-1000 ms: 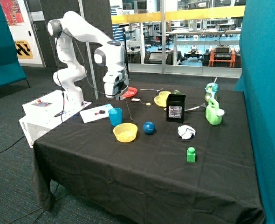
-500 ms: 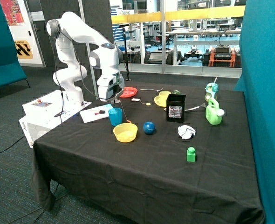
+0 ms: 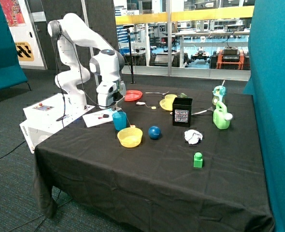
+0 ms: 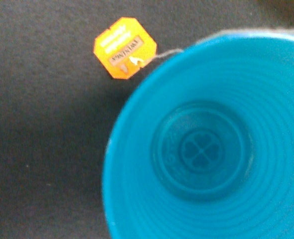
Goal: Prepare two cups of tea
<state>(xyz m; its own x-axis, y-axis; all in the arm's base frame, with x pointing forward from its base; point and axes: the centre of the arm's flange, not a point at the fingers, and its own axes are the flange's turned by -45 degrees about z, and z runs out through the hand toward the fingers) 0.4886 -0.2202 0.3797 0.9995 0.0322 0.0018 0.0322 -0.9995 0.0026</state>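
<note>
Black cloth covers the table, where my gripper (image 3: 112, 104) hangs just above the blue tumbler (image 3: 119, 120) near the edge by my base; whether it is clenched I cannot tell. Inside, the tumbler (image 4: 207, 144) shows only its bare ribbed bottom. An orange tag (image 4: 125, 48) on a thin string (image 4: 159, 55) hangs outside its rim. Just beside it the yellow bowl (image 3: 130, 137) sits empty.

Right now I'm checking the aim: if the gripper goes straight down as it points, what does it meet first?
Probably the blue tumbler: the gripper hangs over its open mouth.
</note>
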